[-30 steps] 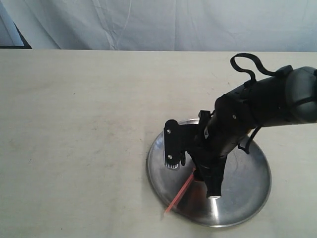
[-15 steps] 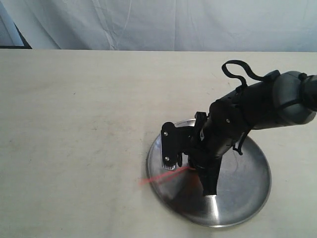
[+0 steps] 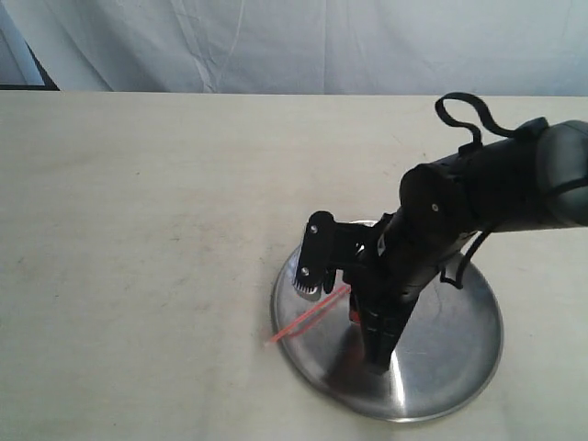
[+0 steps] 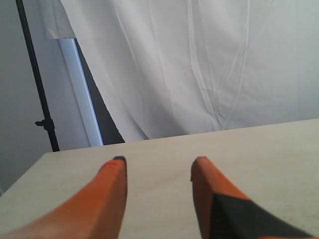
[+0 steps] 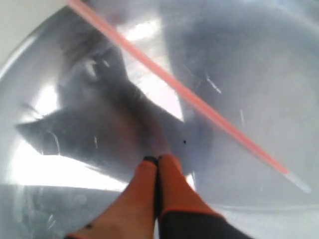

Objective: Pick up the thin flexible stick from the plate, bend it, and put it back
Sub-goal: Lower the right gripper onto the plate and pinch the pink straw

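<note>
The thin flexible stick, orange-red with a pale tip, lies slanted across the shiny silver plate. In the exterior view the stick pokes out over the left rim of the plate. My right gripper hangs low over the plate's middle, shut with its orange fingers pressed together and nothing between them; the stick passes beside the fingertips, apart from them. The exterior view shows the right gripper under its black arm. My left gripper is open, empty, and away from the plate.
The plate sits near the front right of a pale tabletop. A white cloth backdrop hangs behind the table's far edge. The right arm's black body covers the plate's back part.
The stick's outer end swung from the plate's front rim round to its left rim. The right arm shifted slightly over the plate.
</note>
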